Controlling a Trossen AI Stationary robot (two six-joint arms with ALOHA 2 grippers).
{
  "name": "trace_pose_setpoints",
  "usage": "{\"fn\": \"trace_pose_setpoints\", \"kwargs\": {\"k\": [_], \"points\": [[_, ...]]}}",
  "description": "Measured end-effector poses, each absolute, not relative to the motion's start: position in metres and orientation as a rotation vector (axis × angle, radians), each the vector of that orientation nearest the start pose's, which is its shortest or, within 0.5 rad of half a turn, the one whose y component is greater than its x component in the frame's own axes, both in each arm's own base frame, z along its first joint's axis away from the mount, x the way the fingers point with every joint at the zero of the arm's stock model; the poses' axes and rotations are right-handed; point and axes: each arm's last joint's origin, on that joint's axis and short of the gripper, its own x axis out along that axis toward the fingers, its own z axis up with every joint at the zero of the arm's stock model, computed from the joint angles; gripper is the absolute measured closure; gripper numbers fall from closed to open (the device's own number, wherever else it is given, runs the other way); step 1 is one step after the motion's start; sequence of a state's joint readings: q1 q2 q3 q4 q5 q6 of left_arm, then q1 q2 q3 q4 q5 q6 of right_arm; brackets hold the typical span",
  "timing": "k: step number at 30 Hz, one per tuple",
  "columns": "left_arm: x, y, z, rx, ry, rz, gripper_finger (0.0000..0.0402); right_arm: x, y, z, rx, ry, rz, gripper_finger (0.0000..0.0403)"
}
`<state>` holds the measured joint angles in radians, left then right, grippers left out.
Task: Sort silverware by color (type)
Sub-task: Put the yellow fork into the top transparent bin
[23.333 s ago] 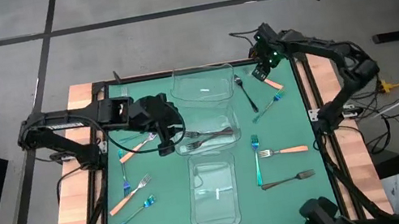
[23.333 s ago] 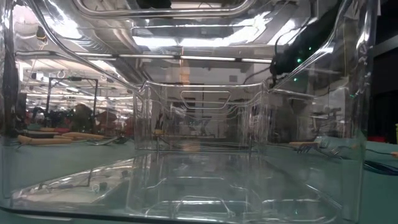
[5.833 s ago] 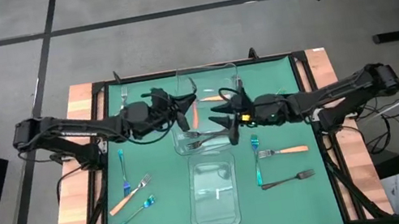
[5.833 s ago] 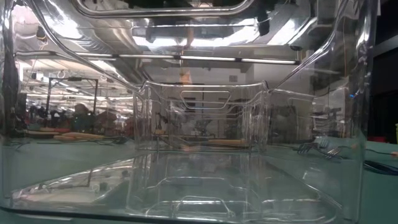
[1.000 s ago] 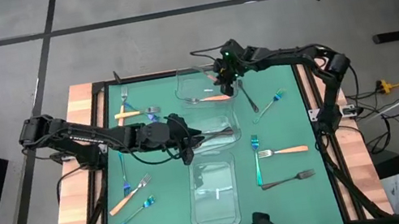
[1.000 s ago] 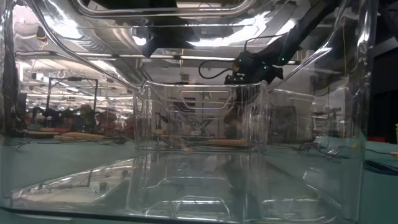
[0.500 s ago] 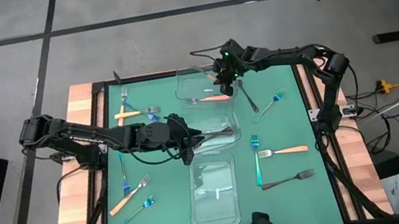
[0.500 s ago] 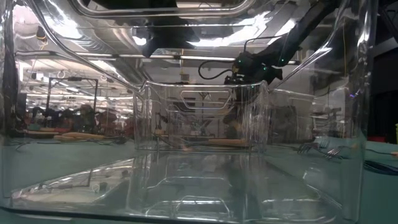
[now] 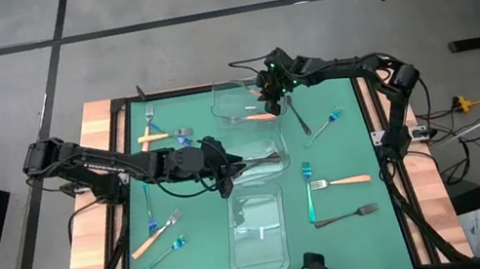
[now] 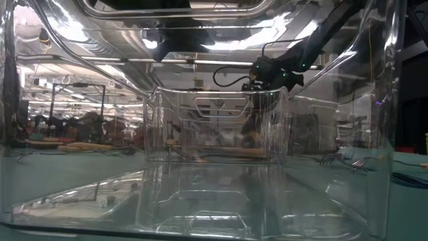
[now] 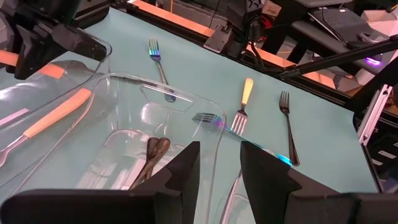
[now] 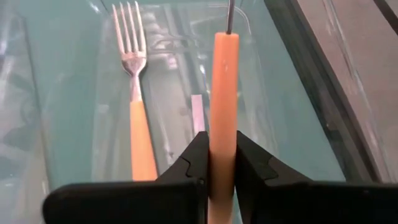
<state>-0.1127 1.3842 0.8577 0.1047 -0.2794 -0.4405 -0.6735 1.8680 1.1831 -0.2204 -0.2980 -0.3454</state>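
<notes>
The right tool is hanging over the far bin, its fingers closed around an orange-handled fork above another orange fork inside. The left tool, fingers apart, is waiting by the bin nearer than that one.

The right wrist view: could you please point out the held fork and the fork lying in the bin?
Held fork (image 12: pixel 224 93), right wrist view, orange handle.
Lying fork (image 12: pixel 140 140), right wrist view, orange handle.
</notes>
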Motion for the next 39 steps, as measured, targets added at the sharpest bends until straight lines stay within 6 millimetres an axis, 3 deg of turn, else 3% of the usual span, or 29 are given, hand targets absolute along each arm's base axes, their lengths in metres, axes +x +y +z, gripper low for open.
{"fn": "trace_pose_setpoints", "kwargs": {"k": [39], "points": [[0.2992, -0.0258, 0.2526, -0.351, 0.37, 0.252, 0.0294, 0.3075, -0.2343, 0.1738, 0.087, 0.815, -0.205, 0.0365]]}}
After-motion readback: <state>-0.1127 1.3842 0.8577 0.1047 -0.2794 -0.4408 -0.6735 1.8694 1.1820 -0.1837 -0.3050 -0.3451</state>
